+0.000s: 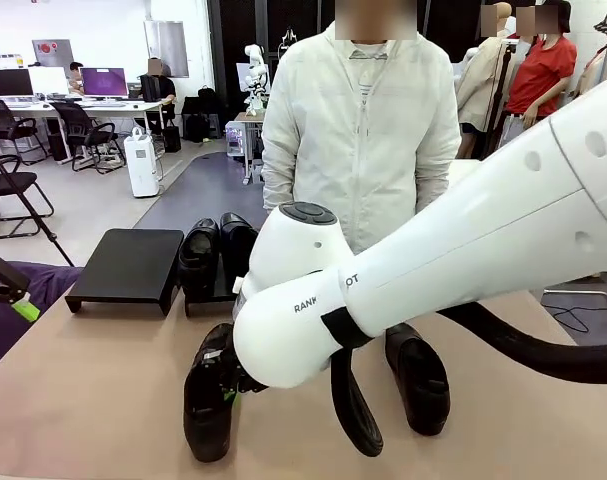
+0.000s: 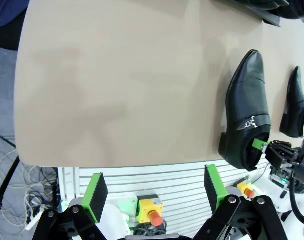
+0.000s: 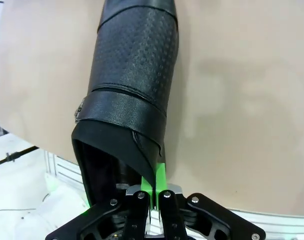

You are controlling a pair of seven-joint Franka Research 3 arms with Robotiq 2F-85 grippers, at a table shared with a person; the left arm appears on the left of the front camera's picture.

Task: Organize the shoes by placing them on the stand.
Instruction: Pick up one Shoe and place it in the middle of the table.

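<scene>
One glossy black shoe [image 1: 208, 400] lies near the table's front edge. In the right wrist view my right gripper [image 3: 154, 192] is shut on the rear side wall of this shoe [image 3: 131, 85], one finger inside the opening. A second shoe [image 1: 418, 375] lies on the table to its right. Two more shoes [image 1: 198, 255] [image 1: 238, 245] stand side by side on the right platform of the stand [image 1: 208, 297]. The left platform [image 1: 128, 265] has a bare top. My left gripper [image 2: 154, 192] is open beyond the table's left edge, holding nothing; from there the gripped shoe [image 2: 247, 115] is visible.
A person in a white jacket [image 1: 358, 130] stands at the far side behind the stand. My right arm [image 1: 463, 250] crosses the middle of the table and hides much of it. Tan tabletop [image 1: 93, 390] stretches to the left of the shoes.
</scene>
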